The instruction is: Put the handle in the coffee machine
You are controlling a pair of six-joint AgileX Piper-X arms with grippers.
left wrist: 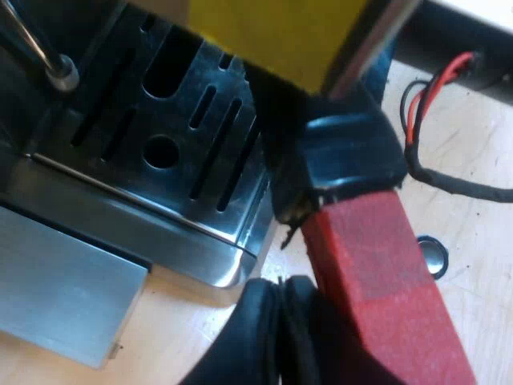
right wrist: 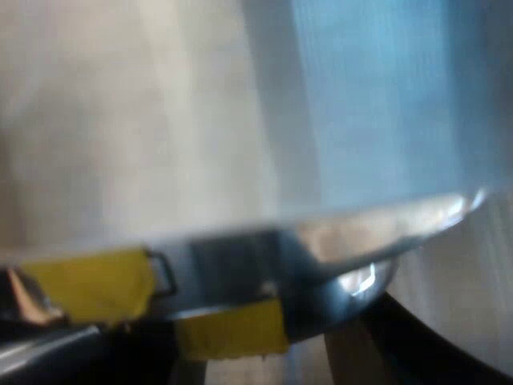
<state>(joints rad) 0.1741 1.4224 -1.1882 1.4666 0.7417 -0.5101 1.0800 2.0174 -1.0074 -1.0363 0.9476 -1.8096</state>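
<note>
- The table [left wrist: 473,233] runs pale under everything, and the espresso machine [left wrist: 96,265] stands on it, seen at its front.
- The machine's slotted drip tray [left wrist: 184,136] lies open below, with the steam wand [left wrist: 60,74] hanging over it.
- Here's the handle [left wrist: 385,281]: the red end is near, and the dark part climbs to the machine's front above the tray's edge. The metal head is hidden, so I can't tell if it is locked.
- The left gripper [left wrist: 337,345] has its two black fingers close together beside the red end. Both are in view, so I judge no pinch on the handle.
- The right gripper [right wrist: 417,341] is just beside a metal rim [right wrist: 361,224] that carries yellow patches [right wrist: 88,285]. Whether it grips, I cannot tell.
- My call: the handle is in the machine, with at most the locking turn left to do.
</note>
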